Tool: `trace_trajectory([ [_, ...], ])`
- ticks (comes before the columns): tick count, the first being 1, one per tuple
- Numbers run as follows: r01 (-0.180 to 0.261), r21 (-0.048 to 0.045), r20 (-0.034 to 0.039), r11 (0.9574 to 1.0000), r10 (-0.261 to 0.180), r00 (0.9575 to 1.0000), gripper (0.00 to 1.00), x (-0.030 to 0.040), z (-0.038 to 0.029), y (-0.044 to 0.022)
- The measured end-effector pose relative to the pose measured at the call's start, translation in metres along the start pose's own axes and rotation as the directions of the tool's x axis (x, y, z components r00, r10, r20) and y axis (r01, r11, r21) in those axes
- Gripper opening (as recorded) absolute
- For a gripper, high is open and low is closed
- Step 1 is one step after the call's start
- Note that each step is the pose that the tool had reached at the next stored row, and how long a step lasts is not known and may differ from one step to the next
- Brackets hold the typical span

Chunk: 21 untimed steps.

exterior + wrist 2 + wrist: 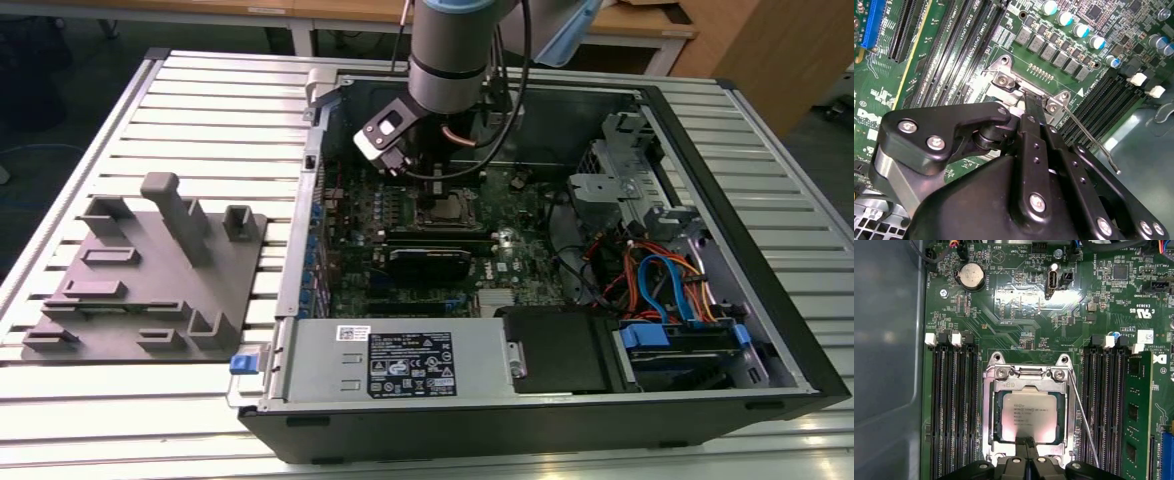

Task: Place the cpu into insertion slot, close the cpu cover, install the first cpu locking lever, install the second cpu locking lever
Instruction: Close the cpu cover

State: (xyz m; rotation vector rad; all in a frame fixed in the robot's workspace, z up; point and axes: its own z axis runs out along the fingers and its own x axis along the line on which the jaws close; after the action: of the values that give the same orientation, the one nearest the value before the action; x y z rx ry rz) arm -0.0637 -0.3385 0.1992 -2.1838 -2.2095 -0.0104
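The cpu (1029, 409), a square chip with a dull silver top, lies flat in the insertion slot (987, 436). The cpu cover (1029, 383) lies down around it as a silvery frame, the chip showing through its window. A thin wire locking lever (1084, 425) stands loose beside the socket; it also shows in the second wrist view (1089, 137). My gripper (1027, 441) is shut, its black fingertips pressed together at the socket's edge, with nothing seen between them. In the exterior view the gripper (430, 185) hangs just over the socket (447, 210) inside the open computer case.
Long black memory slots (954, 405) flank the socket, with a green module (1134, 415) on one side. The grey case wall (884, 340) is close by. A power-supply box (387, 360), a drive cage with cables (667, 290) and a grey fixture plate (147, 280) are also there.
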Motion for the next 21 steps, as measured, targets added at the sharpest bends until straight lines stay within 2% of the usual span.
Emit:
trace_trajectory([
  [10,0.0,0.0028,0.0002,1.0,0.0,1.0,0.1,0.0002,-0.0051,0.0013],
  [13,0.0,0.0053,0.0004,1.0,0.0,1.0,0.1,0.0001,-0.0053,0.0062],
  [21,0.0,0.0112,0.0004,0.9999,0.0,1.0,0.1,-0.0002,-0.0057,0.0265],
])
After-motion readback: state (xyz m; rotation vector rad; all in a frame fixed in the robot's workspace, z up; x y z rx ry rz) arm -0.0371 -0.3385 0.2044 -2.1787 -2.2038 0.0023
